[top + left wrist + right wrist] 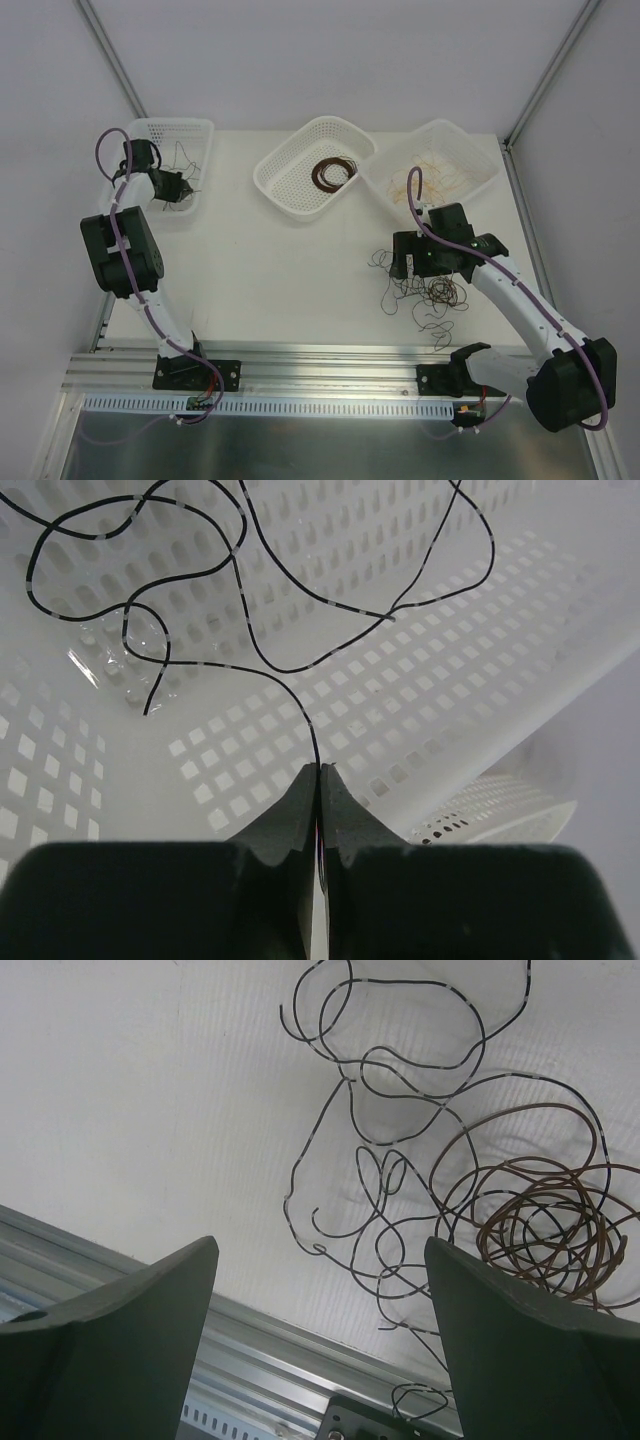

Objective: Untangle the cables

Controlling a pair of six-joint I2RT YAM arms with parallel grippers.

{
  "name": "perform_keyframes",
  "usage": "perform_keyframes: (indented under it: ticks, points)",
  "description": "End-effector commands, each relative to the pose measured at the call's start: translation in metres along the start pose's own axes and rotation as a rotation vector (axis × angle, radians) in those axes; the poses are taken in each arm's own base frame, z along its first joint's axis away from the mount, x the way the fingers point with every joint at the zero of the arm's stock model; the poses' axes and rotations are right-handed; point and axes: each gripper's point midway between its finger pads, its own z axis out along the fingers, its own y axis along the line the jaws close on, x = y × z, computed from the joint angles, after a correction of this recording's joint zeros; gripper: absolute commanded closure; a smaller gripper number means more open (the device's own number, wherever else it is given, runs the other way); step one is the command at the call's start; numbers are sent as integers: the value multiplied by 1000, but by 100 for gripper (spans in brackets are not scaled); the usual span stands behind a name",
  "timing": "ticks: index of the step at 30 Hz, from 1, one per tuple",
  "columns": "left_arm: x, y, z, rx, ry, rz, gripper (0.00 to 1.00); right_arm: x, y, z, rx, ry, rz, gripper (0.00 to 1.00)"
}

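My left gripper (318,772) pinched tight on black cable (312,730), dangling inside far-left basket (470,660). My right gripper (320,1250) fingers wide apart, hovering over tangle (500,1210) on table (150,1080), near right. Wire thin, light, springy, slippery: grab lone outer black loop (296,1168), not brown coil (530,1225).

You have bright, even, diffuse light; the thin curly black and brown cables (545,1230) cast faint, soft shadows on the flat white bench (150,1090).
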Motion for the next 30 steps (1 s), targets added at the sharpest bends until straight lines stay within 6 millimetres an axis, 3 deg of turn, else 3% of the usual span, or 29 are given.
perform_keyframes:
  ticks: [1,7,10,16,17,20,21,22,27,30]
  points:
    - [-29,-41,-49,109,-135,13,100,-10,2,-8,9,-28,-15,11]
    - [-48,-80,-92,220,-219,41,100,-10,-1,-9,24,-30,-16,11]
    - [-65,-86,-92,210,-282,98,100,-9,-2,-9,27,-31,-12,11]
    - [-95,-76,-52,108,-346,293,98,-7,-3,-12,31,-38,-5,11]
    - [-96,-70,-40,81,-339,332,93,-6,-3,-12,36,-41,-3,11]
    - [-100,-75,-42,88,-349,381,79,-5,-5,-15,45,-48,-1,11]
    - [-102,-78,-47,93,-362,405,72,-5,-6,-16,53,-53,-1,11]
    - [-104,-82,-55,103,-377,416,55,-4,-7,-16,58,-51,1,11]
    - [-108,-86,-85,111,-434,491,32,-3,-14,-17,92,-49,-8,11]
    - [-98,-87,-108,147,-432,525,17,-6,-20,-19,130,-66,-5,11]
